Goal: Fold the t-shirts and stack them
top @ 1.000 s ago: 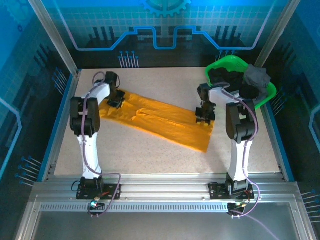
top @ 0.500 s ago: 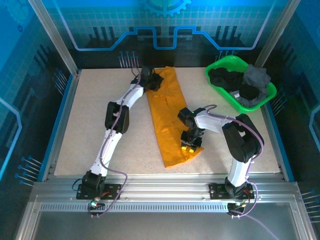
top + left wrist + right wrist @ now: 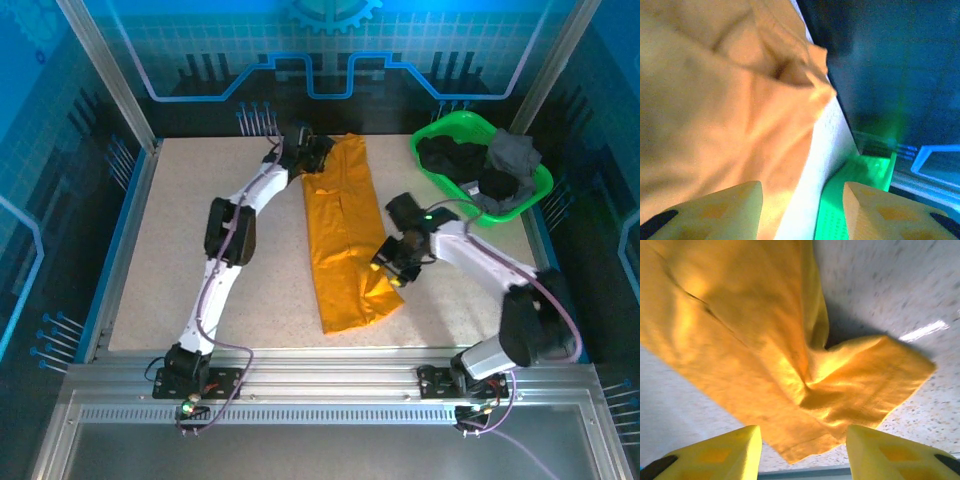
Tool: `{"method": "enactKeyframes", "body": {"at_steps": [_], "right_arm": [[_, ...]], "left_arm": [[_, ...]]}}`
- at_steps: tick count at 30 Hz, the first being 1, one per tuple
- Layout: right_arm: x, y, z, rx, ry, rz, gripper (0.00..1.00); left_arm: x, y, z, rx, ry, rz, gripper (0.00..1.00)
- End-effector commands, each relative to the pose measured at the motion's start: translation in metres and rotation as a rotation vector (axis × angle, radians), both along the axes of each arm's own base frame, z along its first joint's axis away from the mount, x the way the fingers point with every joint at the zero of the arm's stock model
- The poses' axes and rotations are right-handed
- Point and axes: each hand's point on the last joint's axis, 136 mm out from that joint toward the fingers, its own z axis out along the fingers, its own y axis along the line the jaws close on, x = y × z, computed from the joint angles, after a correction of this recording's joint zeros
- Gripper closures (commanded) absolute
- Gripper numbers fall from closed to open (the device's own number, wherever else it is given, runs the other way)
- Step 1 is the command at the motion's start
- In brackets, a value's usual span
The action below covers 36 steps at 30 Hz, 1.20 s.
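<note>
Probably limp and light, the orange t-shirt (image 3: 345,235) lies just ahead of the left gripper (image 3: 802,190) and right gripper (image 3: 802,432), both with jaws spread and empty; pinch its hemmed corners.

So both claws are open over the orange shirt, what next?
Probably lower the right gripper and pinch the rumpled near corner, to fold it toward the far end. The orange t-shirt lies in a long narrow strip, not yet halved, with the left gripper open at its far end.
</note>
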Motion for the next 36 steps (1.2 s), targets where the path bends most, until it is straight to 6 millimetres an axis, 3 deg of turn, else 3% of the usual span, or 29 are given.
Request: {"method": "enactKeyframes", "body": {"at_steps": [1, 3, 5, 11, 14, 16, 20, 27, 31, 36], "right_arm": [[-0.006, -0.032, 0.000, -0.056, -0.043, 0.093, 0.52], [-0.003, -0.043, 0.000, -0.091, -0.091, 0.213, 0.53], [-0.006, -0.052, -0.005, -0.146, -0.101, 0.348, 0.54], [-0.023, -0.049, -0.031, -0.194, -0.041, 0.605, 0.55], [-0.035, -0.048, -0.054, -0.217, 0.029, 0.664, 0.54], [-0.036, -0.043, -0.067, -0.214, 0.026, 0.686, 0.53], [-0.030, -0.033, -0.082, -0.199, 0.025, 0.697, 0.54], [-0.035, -0.035, -0.098, -0.212, 0.101, 0.684, 0.58], [-0.040, -0.036, -0.101, -0.224, 0.119, 0.649, 0.75], [-0.047, -0.034, -0.087, -0.212, 0.109, 0.577, 0.94]], "left_arm": [[-0.056, -0.003, 0.108, 0.015, -0.117, -0.092, 0.56], [-0.104, -0.005, 0.094, 0.044, -0.032, -0.152, 0.58], [-0.166, -0.009, 0.073, 0.089, 0.075, -0.236, 0.59], [-0.352, -0.011, 0.000, 0.185, 0.432, -0.501, 0.62], [-0.419, 0.000, -0.029, 0.244, 0.537, -0.562, 0.62], [-0.449, 0.003, -0.044, 0.245, 0.578, -0.567, 0.62], [-0.484, -0.001, -0.058, 0.246, 0.603, -0.582, 0.62], [-0.509, -0.011, -0.072, 0.260, 0.641, -0.616, 0.61], [-0.507, -0.014, -0.077, 0.246, 0.640, -0.607, 0.60], [-0.504, -0.023, -0.082, 0.235, 0.646, -0.608, 0.60]]}}
